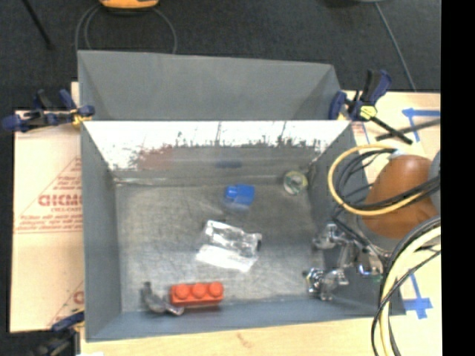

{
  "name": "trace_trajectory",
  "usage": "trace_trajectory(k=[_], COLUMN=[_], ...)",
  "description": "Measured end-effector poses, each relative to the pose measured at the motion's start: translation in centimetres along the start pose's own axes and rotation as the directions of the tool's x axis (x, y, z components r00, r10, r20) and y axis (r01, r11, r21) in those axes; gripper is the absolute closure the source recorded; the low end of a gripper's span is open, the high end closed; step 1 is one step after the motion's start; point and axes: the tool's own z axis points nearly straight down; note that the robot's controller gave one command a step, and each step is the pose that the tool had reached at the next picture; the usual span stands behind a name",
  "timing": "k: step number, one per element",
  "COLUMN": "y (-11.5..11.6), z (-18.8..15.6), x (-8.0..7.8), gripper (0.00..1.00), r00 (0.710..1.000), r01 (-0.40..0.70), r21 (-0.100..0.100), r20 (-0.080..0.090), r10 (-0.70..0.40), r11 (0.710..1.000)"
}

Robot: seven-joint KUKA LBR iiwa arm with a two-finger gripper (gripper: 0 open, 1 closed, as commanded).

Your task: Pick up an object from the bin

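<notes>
Grey metal bin (100,221) with just a handful of loose bits on the floor. Using the clear plastic packet (228,245) in the middle as the reference point: crinkly, see-through, white patch on its lower side, lying flat. Straight up from the packet and close by, a small blue block (239,196). Up and to the right of the packet, a little roundish pale-green thing (295,182) near the back wall, kind unclear tbh. Down and a bit left of the packet, a red brick (197,293) with three studs in a row, lying lengthwise along the front wall. Just beside the brick's left end, a dark grey metal-looking piece (156,301), so further down-left of the packet again. Off to the right of the packet and well apart from it, the gripper (325,258), sitting low by the bin's right wall. Two shiny metal fingers (326,237) standing apart, one higher and one lower in the view, with only bare bin floor between them. Not clamped on anything, and not touching the packet. Nearest loose things: the packet and the roundish green one, but hovering over neither. Further right of the packet, behind the gripper, the orange cover (397,195) on the wrist, with yellow and black cables (332,178) looped around it.
</notes>
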Motion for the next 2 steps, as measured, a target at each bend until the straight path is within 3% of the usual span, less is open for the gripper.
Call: trace_trajectory(k=[1, 2], y=[0.0, 3.2], z=[-0.1, -16.9], x=[-0.2, -2.5], gripper=[1.00, 1.00], r00=[1.000, 0.974], r01=[0.004, 0.229], r21=[0.001, -0.001], r20=[0.005, 0.003], r10=[-0.004, -0.229], r11=[1.000, 0.974])
